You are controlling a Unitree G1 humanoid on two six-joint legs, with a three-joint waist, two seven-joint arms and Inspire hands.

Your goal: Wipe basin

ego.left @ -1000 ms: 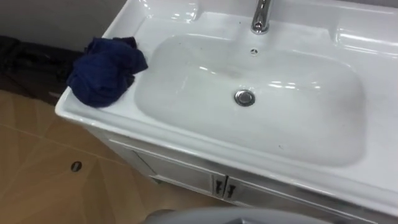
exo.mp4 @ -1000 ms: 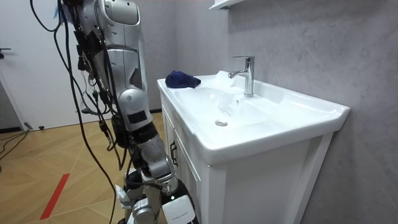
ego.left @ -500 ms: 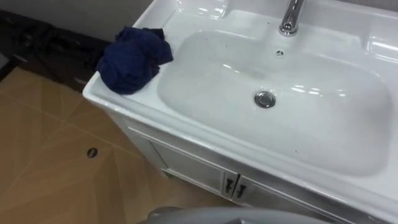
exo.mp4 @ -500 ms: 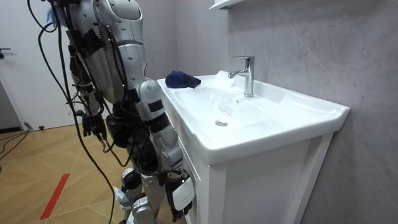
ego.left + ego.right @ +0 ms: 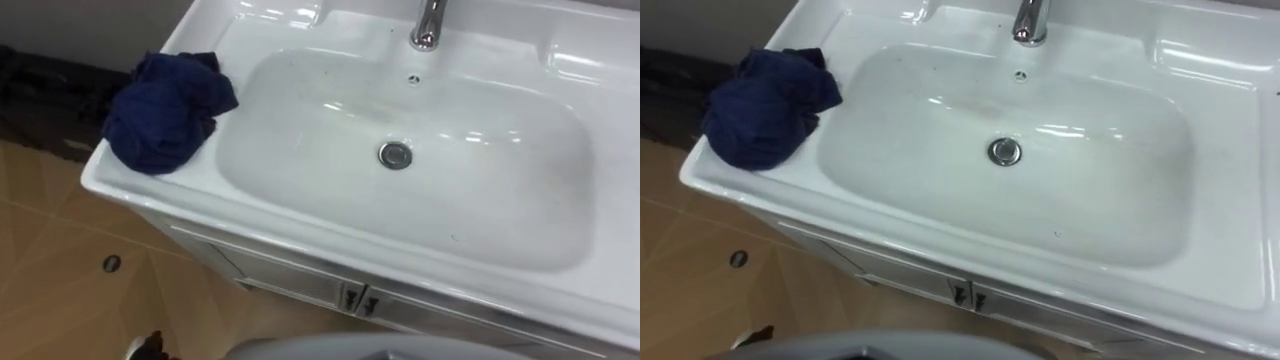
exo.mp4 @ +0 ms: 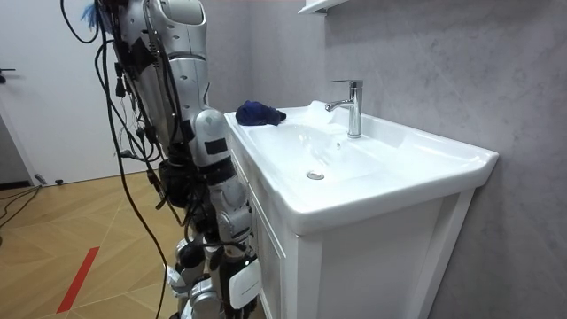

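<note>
The right robot hand (image 6: 237,266) hangs low beside the front of the white cabinet (image 6: 372,266). A dark tip at the lower left edge of the eye views looks to be the left robot hand (image 5: 147,346), above the wooden floor (image 5: 60,250); I cannot tell for either whether its fingers are wide or narrow. The robot stands close to the cabinet, facing the basin (image 5: 480,200). A crumpled dark blue cloth (image 5: 160,110) lies on the white surface (image 5: 590,60) at the basin's left front corner, just beside the bowl and well apart from the drain (image 5: 395,154) and tap (image 5: 428,25).
</note>
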